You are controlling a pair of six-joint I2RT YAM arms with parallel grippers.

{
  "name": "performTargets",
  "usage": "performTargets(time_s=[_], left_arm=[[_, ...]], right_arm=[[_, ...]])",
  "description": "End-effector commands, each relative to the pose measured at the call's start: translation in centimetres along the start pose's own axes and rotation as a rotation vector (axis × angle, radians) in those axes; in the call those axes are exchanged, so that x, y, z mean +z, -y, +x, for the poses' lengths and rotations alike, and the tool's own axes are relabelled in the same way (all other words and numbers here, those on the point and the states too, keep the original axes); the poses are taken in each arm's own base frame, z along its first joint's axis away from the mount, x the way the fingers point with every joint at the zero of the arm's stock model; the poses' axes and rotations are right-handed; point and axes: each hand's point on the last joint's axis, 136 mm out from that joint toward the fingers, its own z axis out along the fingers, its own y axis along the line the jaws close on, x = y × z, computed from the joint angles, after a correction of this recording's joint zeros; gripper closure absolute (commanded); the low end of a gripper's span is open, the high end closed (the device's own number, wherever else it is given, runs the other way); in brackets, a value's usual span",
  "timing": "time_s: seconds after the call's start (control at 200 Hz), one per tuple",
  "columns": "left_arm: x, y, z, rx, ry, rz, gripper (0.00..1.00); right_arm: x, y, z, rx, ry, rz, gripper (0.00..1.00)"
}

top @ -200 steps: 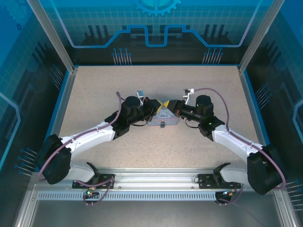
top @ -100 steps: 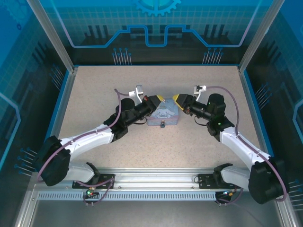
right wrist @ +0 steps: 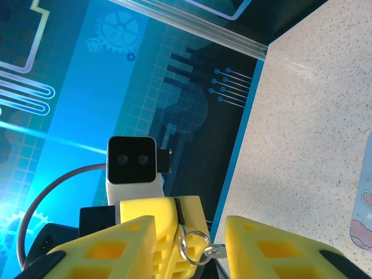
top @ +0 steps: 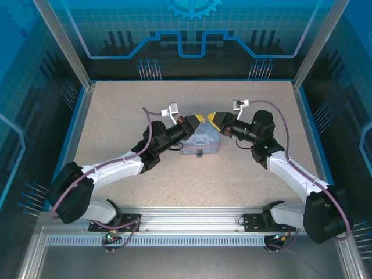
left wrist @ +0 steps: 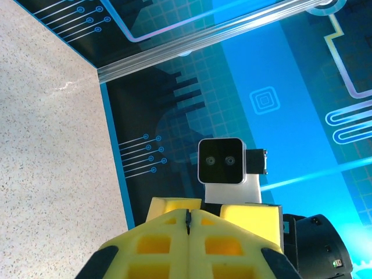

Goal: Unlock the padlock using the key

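Speckled beige bench [top: 116, 110], centre: the clenched left tool [left wrist: 189, 216] pinches a small silver key ring [right wrist: 192, 247], its tiny metal key [right wrist: 218, 252] dangling between the released right tool's [right wrist: 190, 232] fingers; the small dark padlock [top: 199, 153] sits below, at the pale blue rectangular tin's [top: 200, 142] near edge.

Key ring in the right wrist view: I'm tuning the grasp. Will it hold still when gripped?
Probably not. The ring is a thin wire loop that dangles freely, so it likely swings when nudged. Its shiny metal may slip in a grip. It looks very light.
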Motion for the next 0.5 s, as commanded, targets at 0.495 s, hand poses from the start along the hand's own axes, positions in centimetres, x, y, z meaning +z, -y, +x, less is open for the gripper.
performTargets(time_s=[0.495], left_arm=[[1.0, 1.6, 0.4, 0.009, -0.035, 0.072, 1.00]], right_arm=[[0.6, -1.6, 1.9, -0.057, -0.117, -0.078, 0.77]])
